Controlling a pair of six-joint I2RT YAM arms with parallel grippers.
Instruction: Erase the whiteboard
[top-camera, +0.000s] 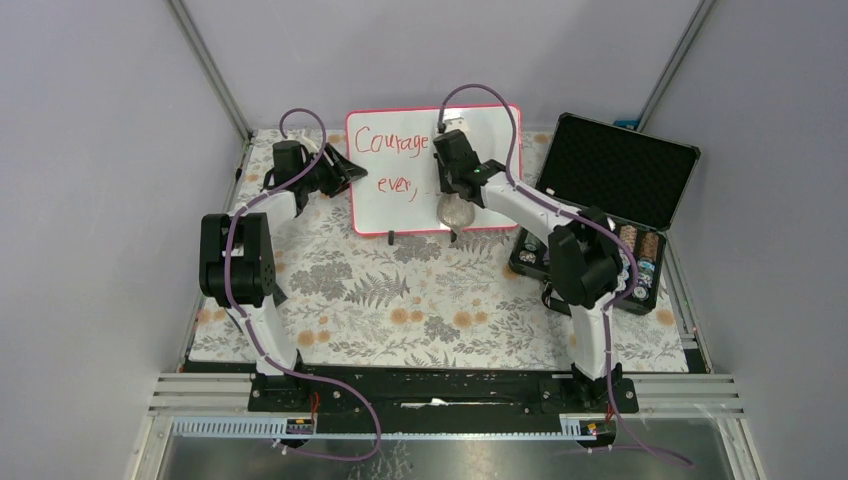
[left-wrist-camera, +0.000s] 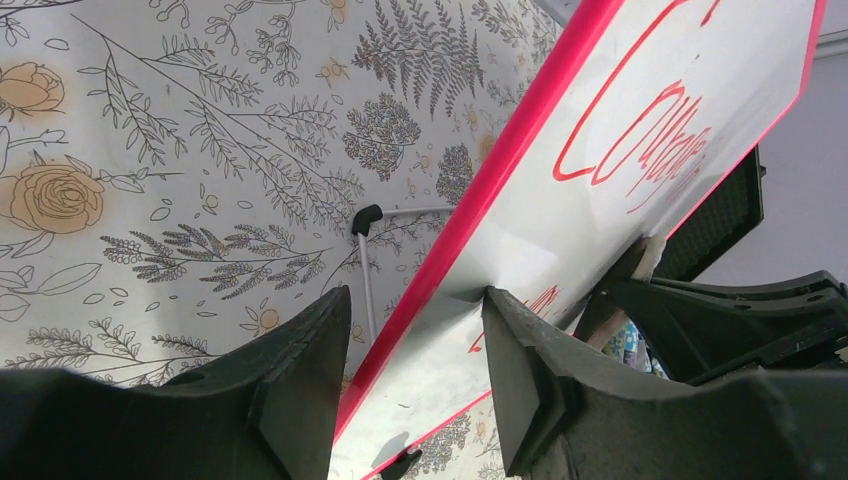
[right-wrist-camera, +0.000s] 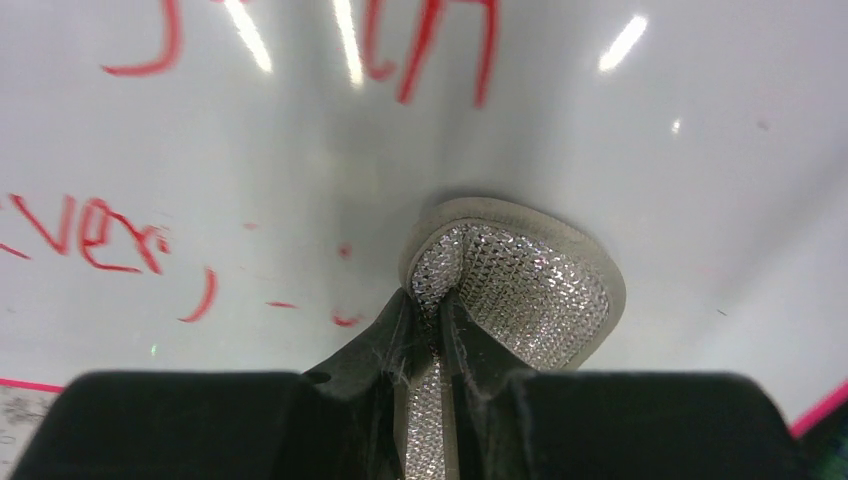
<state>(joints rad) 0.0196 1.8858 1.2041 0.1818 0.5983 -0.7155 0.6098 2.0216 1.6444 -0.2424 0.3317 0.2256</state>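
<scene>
Whiteboard (top-camera: 400, 205): stands propped at the middle of the bench's far edge, its face tilted toward the arms.
Frame (left-wrist-camera: 480, 190): thin, pink-red, with rounded corners.
Feet (top-camera: 391, 237): small and black, along the bottom edge on the flowered cloth (top-camera: 400, 300).
Surface: glossy white, with streaks of light reflected in the right wrist view.
Writing: red handwriting, "Courage" (top-camera: 392, 143) on top and "ever," (top-camera: 397, 185) below it. A few short red strokes (right-wrist-camera: 345, 318) lie just beside the comma. The lower right part of the face is bare.
Left gripper (left-wrist-camera: 415, 300): at the board's left edge, with one finger in front of the board and one behind. The front finger touches the face. The pair is not clamped.
Right gripper (right-wrist-camera: 440, 300): pinched tight on a raised ridge of the eraser.
Eraser (right-wrist-camera: 530, 290): a rounded pad with a glittering studded back and a grey rim. It lies flat against the board's lower middle, right of "ever,".
Case (top-camera: 615, 170): black, with its lid open, at the far right corner of the bench.
</scene>
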